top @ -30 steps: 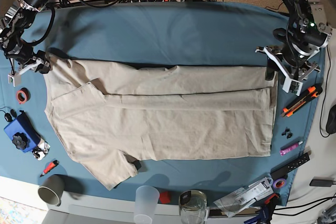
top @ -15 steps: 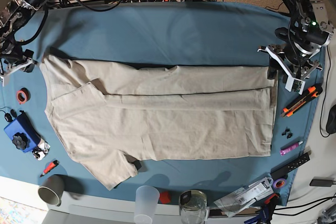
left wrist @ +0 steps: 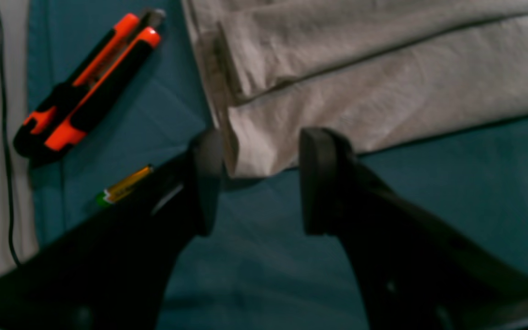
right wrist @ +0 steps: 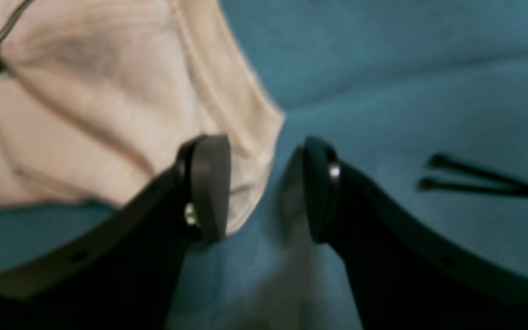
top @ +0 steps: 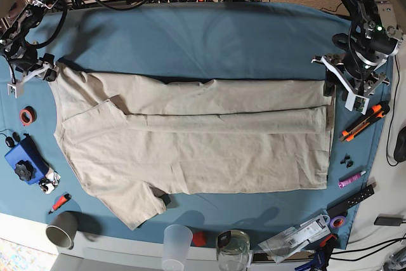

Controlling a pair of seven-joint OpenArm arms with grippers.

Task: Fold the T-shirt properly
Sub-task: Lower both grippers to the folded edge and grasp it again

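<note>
The beige T-shirt (top: pixel 190 141) lies spread on the teal tablecloth (top: pixel 203 36), its far long edge folded toward the middle and one short sleeve at the front left. My right gripper (top: pixel 30 74) is at the shirt's far-left corner; in the right wrist view it (right wrist: pixel 264 192) is open, with the ribbed sleeve hem (right wrist: pixel 241 137) lying partly between the fingers and against the left one. At the far-right corner of the shirt is my left gripper (top: pixel 342 87). It (left wrist: pixel 261 183) stands open in the left wrist view, the folded corner (left wrist: pixel 264 146) just beyond its fingertips.
An orange utility knife (top: pixel 363 120) and a pink marker (top: pixel 351 179) lie right of the shirt. A red tape roll (top: pixel 26 116) and a blue object (top: pixel 24 160) sit at the left. Cups (top: pixel 176 245) and a jar (top: pixel 233 249) line the front edge.
My right gripper swung left off the shirt, then came back to the sleeve corner with its jaws wider. The shirt's far-left corner shifted slightly left. The left arm stayed put.
</note>
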